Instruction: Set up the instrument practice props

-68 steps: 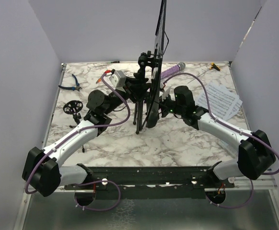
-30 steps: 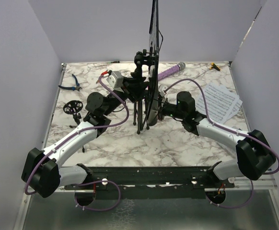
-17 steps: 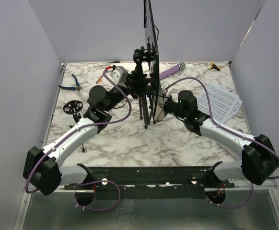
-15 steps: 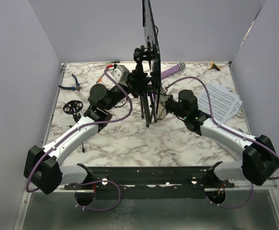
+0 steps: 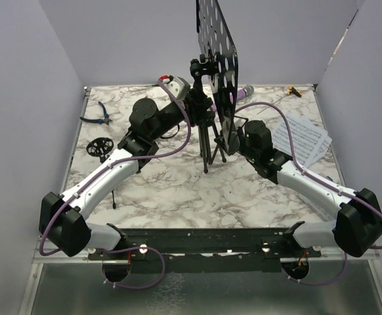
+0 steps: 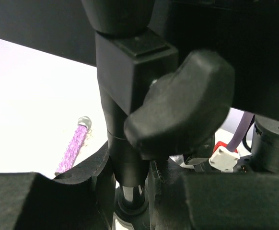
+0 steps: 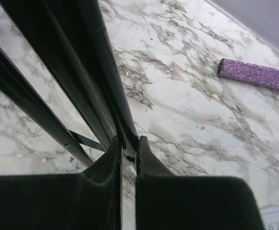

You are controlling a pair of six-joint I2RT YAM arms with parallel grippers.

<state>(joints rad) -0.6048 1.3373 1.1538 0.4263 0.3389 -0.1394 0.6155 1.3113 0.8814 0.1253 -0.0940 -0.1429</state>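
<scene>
My claw (image 7: 128, 143) pinches a slanting black bar of the music stand (image 7: 96, 72), fingers nearly together. Off to the right, well apart, the purple glitter microphone (image 7: 257, 75) lies on the marble surface (image 7: 187, 105).

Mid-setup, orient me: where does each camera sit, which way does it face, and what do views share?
Top external: above, behind the bases, looking down at the table; both arms show, left gripper and right gripper on the music stand.
Left wrist: on that wrist, facing the stand's knob; its dark fingers frame the bottom.
Right wrist: facing down at the table; its fingers pinch a stand leg.
Shared: all three show the purple microphone.
</scene>
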